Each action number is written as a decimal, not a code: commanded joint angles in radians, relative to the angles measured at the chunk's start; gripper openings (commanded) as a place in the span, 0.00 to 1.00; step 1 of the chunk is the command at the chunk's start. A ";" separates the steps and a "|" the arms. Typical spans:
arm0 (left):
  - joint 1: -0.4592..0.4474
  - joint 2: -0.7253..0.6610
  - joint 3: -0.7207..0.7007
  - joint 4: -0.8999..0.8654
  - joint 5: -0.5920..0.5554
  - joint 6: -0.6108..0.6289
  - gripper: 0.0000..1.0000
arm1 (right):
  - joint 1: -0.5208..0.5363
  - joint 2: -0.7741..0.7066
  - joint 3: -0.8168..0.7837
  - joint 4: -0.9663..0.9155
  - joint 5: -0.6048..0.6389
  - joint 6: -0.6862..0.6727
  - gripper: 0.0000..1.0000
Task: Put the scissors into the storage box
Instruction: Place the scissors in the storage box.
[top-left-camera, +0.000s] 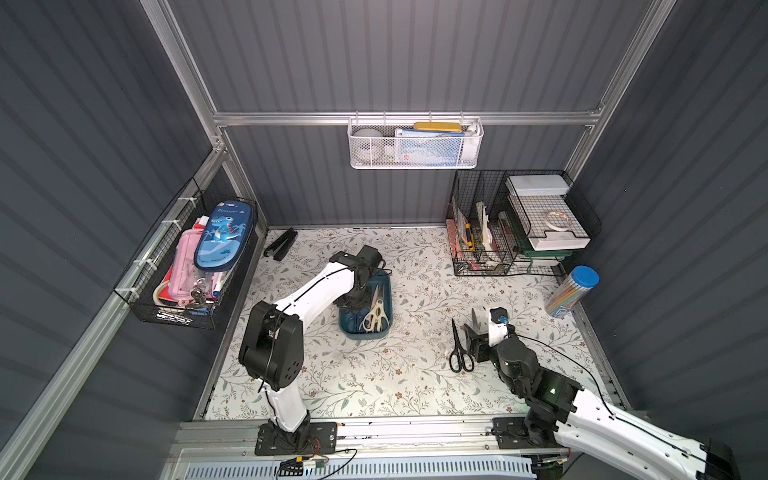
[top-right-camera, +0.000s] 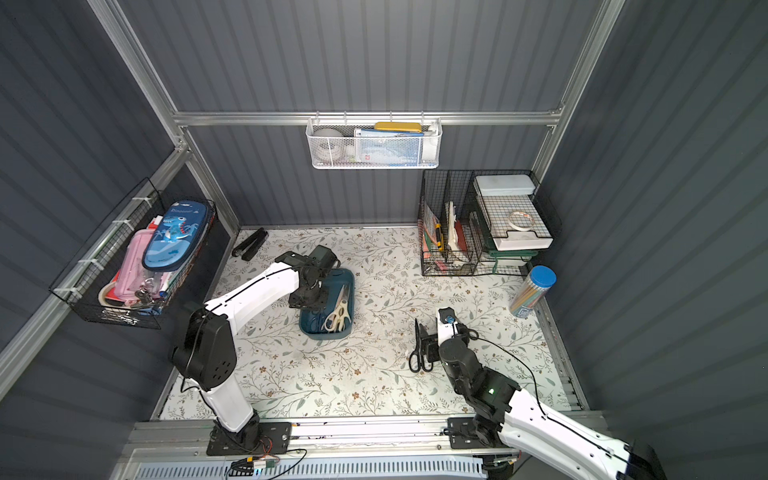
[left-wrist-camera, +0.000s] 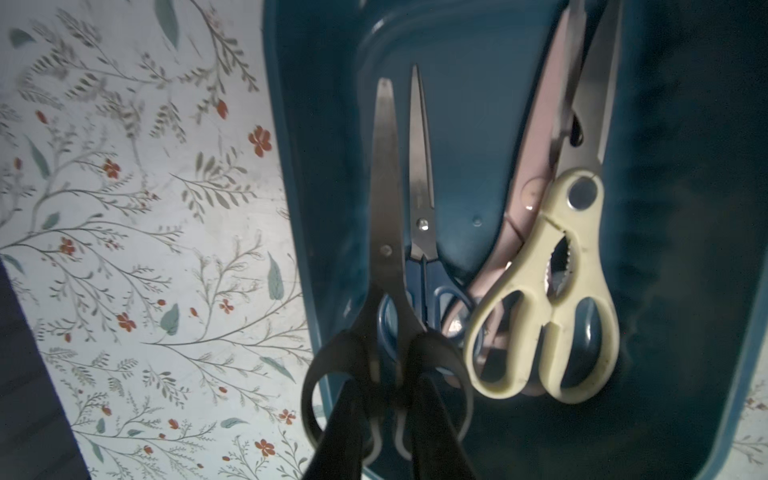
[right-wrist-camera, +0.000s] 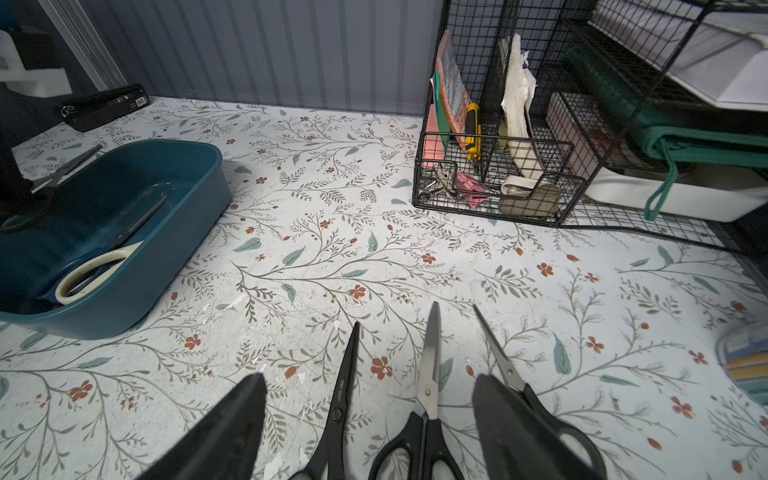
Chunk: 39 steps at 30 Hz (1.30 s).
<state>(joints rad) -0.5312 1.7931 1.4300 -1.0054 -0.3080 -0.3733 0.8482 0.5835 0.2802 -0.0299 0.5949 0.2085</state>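
Clenched between the left gripper fingers: the handle loops of the black-handled scissors, blades closed, held over the left side of the storage box. Touching the box floor or not: cannot tell. Deeper in the box, just beside the held pair: the dark-blue-handled scissors. Further right inside: the cream-handled shears, lying partly on top of the pink-handled shears.

Spread wide and grasping nothing: the right gripper fingers, low over the flowered table. Flat on the table between them, side by side and pointed toward the far wall: an all-black pair and a steel-bladed black pair. Partly hidden behind the right-hand finger, angled outward: a third black pair.

Seen in both top views: box left of the table's middle, partly under the left wrist; right gripper at near right, well apart from the box. Against the far wall at left: a black stapler-like bar. At far right: black wire baskets, and nearer along the right edge a blue-lidded tube. Hung on the back wall: a white mesh basket.
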 joint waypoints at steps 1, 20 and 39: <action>-0.004 0.035 -0.002 0.067 0.080 0.020 0.00 | 0.005 0.002 -0.002 0.008 0.006 0.003 0.82; -0.004 0.100 0.049 0.142 0.021 -0.001 0.46 | 0.004 0.046 -0.025 0.095 -0.025 -0.023 0.85; -0.004 -0.700 -0.468 0.416 0.345 0.462 0.92 | -0.233 0.566 0.424 -0.386 -0.591 0.265 0.80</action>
<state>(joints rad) -0.5323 1.1572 1.0447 -0.5972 -0.1257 -0.0704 0.6277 1.0744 0.5735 -0.1715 0.2268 0.3698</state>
